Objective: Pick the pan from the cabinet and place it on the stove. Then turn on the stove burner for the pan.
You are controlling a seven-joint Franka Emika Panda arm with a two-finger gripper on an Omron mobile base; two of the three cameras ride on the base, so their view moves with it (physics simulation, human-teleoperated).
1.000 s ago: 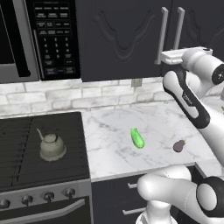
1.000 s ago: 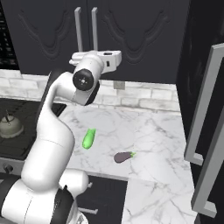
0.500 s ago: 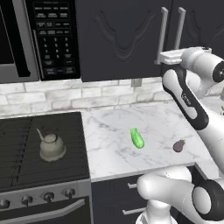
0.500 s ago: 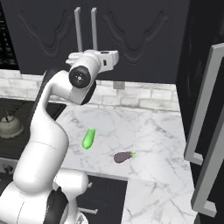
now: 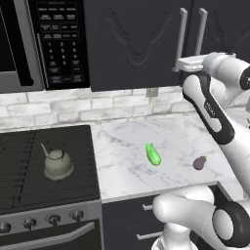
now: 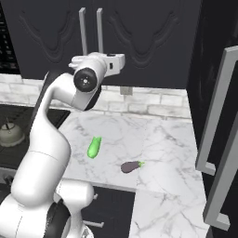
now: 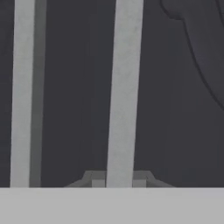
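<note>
Seemingly cabinet (image 7: 175, 109) handle (image 7: 123, 87) between gripper (image 7: 119, 181) fingertips

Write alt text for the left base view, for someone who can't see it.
A white robot arm reaches its end effector up to the long silver bar handle of a closed tall black wall cabinet. Below lies a white marble counter with a green cucumber and a small purple eggplant. On the black stove at left sits a pale-grey kettle.
</note>
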